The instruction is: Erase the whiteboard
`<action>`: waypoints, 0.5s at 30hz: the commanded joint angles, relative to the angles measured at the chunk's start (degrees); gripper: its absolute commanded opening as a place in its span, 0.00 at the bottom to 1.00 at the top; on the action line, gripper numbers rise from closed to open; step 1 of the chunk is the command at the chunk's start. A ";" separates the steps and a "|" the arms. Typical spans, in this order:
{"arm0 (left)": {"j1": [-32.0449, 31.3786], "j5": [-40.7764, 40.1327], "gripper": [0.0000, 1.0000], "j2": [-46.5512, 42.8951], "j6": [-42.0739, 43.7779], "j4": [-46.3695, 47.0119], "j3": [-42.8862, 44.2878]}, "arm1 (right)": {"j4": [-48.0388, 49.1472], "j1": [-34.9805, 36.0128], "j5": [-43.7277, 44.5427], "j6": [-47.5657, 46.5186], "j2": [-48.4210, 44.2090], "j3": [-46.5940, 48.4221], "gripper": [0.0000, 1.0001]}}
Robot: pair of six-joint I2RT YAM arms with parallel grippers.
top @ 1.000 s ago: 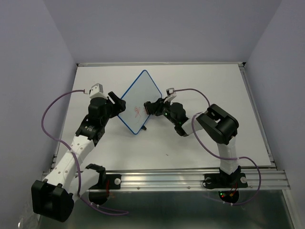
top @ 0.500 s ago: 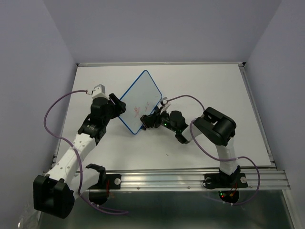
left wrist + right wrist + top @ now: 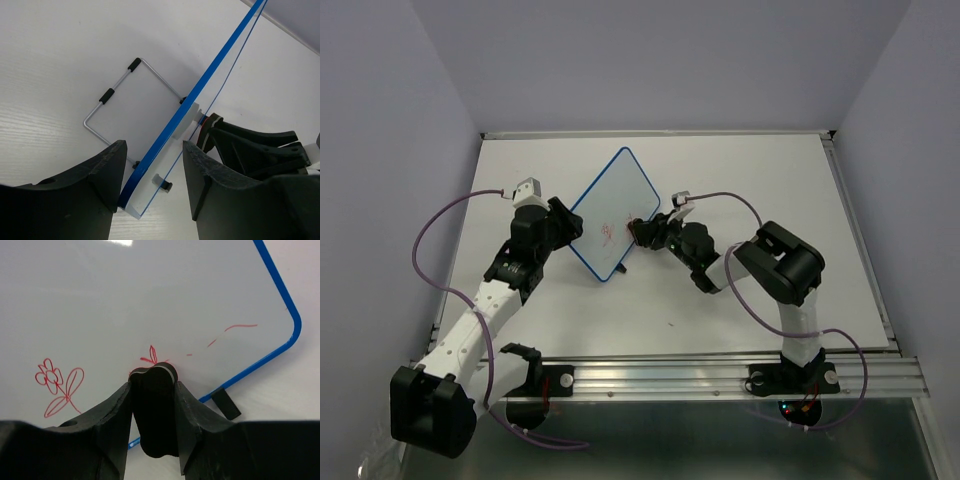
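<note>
The whiteboard point(image 3: 617, 195) stands tilted on its wire stand point(image 3: 114, 100), blue rim point(image 3: 216, 64) around it. A red flower point(image 3: 54, 386) and loose red strokes point(image 3: 235, 329) mark its face point(image 3: 150, 290). My right gripper point(image 3: 642, 232) is shut on the black eraser point(image 3: 154, 405), whose tip presses against the board beside a small red leaf mark. My left gripper point(image 3: 154, 150) straddles the board's lower left edge; its left finger point(image 3: 107, 175) touches the rim, while the right finger point(image 3: 210, 175) stands off it, so it is open.
The board's black foot point(image 3: 226, 404) rests on the white table point(image 3: 770, 190). Purple cables point(image 3: 425, 250) loop from both wrists. An aluminium rail point(image 3: 670, 375) runs along the near edge. Walls close in the table at left, back and right.
The left jaws have narrowed around the board's edge. The right gripper swept the eraser down the board toward its lower corner and back up.
</note>
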 commanded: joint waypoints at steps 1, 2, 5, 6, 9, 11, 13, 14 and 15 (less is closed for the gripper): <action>-0.30 -1.00 0.59 -0.40 1.42 1.99 -0.40 | 1.85 -0.40 1.17 -0.88 -1.18 4.02 0.01; -0.30 -1.00 0.59 -0.31 1.42 1.99 -0.49 | 2.02 -0.40 0.99 -0.96 -0.57 4.46 0.01; -0.30 -1.09 0.58 -0.14 1.50 2.08 -0.49 | 2.02 -0.93 0.73 -0.70 0.40 6.49 0.01; -0.30 -1.18 0.58 -0.14 1.59 2.08 -0.49 | 1.85 -0.93 0.47 -0.61 1.02 7.45 0.01; -0.30 -1.18 0.58 0.04 1.59 2.08 -0.49 | 1.15 -0.93 -2.34 -0.88 2.07 9.03 0.01; -0.30 -1.00 0.58 0.22 1.59 2.17 -0.40 | 0.35 -0.93 -6.53 -0.53 3.22 9.92 0.01; -0.30 -0.74 0.58 0.48 1.68 2.25 -0.32 | 0.88 -0.93 -9.80 0.17 4.09 9.66 0.01; -0.30 -0.56 0.56 0.48 1.68 2.43 -0.23 | 2.10 -0.93 -10.69 0.79 4.27 9.39 0.01; -0.30 -0.39 0.55 0.48 1.68 2.43 -0.14 | 2.63 -0.93 -11.74 0.88 4.45 9.04 0.01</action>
